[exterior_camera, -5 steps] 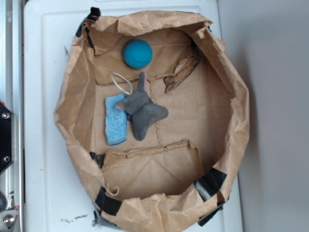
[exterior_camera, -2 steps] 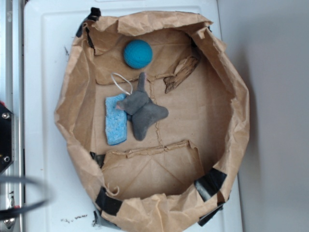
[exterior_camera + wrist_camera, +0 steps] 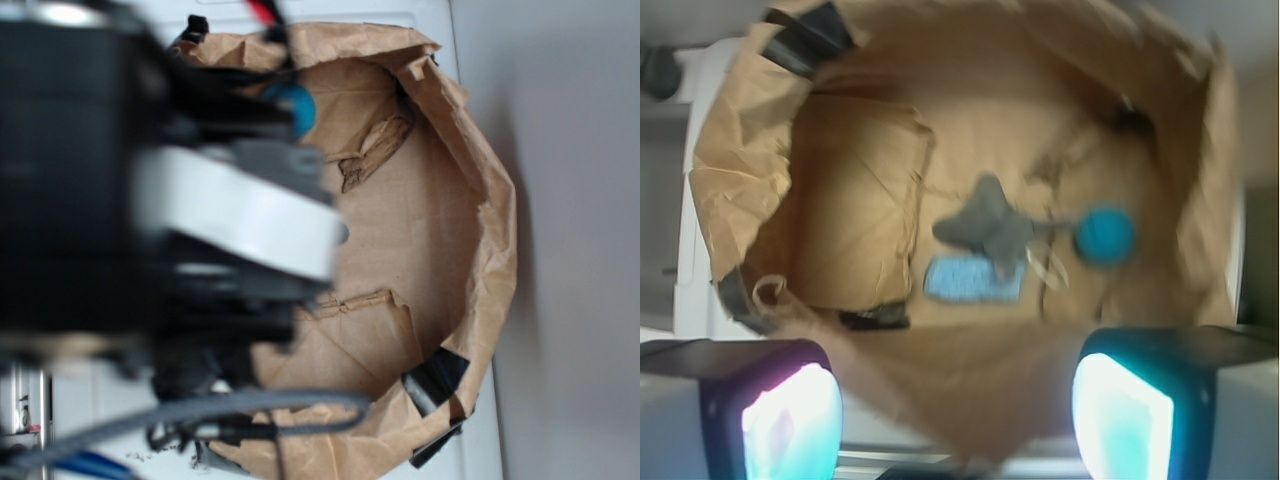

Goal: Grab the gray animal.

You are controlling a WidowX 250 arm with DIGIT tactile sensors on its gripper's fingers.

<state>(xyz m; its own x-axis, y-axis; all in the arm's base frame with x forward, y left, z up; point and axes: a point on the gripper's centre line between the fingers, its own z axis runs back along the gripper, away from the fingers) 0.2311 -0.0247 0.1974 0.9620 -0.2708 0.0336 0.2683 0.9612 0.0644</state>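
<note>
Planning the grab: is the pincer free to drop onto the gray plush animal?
Probably yes: the pincer is open above the paper bag, and nothing covers the gray plush animal beside the blue sponge.

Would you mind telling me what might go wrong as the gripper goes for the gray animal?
The gray animal lies partly over the light blue sponge, so the open gripper might pinch both. Its white cord loop could snag a fingertip. The arm hides the toy from the exterior camera, and the wrist view is blurred, so aiming may be off.
</note>
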